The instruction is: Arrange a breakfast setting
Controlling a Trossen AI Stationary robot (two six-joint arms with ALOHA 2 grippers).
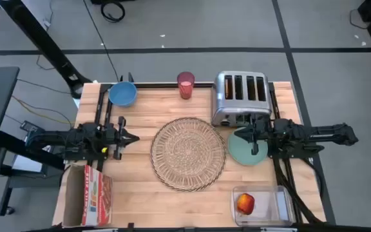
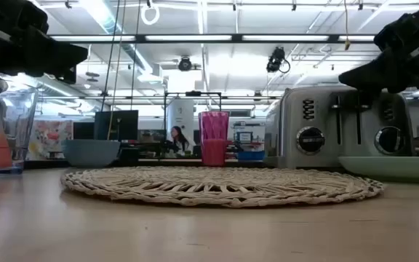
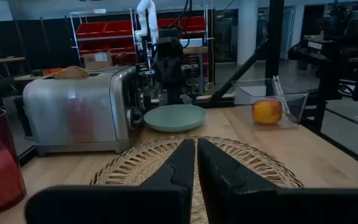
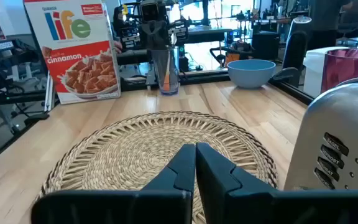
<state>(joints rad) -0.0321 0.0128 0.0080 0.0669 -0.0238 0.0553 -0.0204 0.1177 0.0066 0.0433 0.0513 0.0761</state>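
The round wicker placemat (image 1: 187, 153) lies at the table's middle. The teal plate (image 1: 242, 153) rests flat to its right, in front of the silver toaster (image 1: 239, 96), where a toast slice (image 3: 71, 73) sticks out of a slot. The blue bowl (image 1: 122, 94) and pink cup (image 1: 185, 85) stand at the far edge. The red apple (image 1: 245, 203) lies in a clear container. The orange-handled spoon (image 4: 166, 78) stands in a clear glass under my left arm. My left gripper (image 1: 136, 136) is shut, left of the mat. My right gripper (image 1: 237, 134) is shut, above the plate's far left rim.
A cereal box (image 1: 95, 196) stands at the near left corner. The clear container (image 1: 263, 205) sits at the near right. The toaster stands close behind my right gripper. Bare wood shows between the mat and the far edge.
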